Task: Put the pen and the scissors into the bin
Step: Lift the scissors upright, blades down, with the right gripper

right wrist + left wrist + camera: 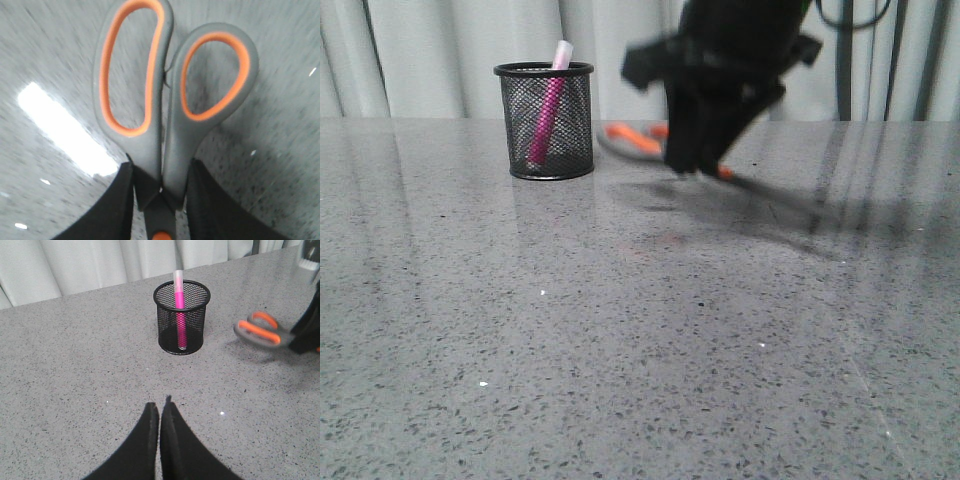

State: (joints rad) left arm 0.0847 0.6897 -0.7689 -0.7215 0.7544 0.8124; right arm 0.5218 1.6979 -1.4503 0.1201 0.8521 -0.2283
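Observation:
The black mesh bin (544,120) stands at the back left of the table; it also shows in the left wrist view (181,317). The pink pen (547,115) leans inside it, its whitish cap above the rim (178,310). My right gripper (160,172) (695,160) is shut on the scissors (170,95) near the pivot and holds them off the table, right of the bin. The orange-lined handles (632,137) point toward the bin (262,330). My left gripper (159,407) is shut and empty, well above the table in front of the bin.
The grey speckled table (620,340) stretches to the front edge. A pale curtain (440,50) hangs behind the table. Dark cables (850,60) hang at the back right.

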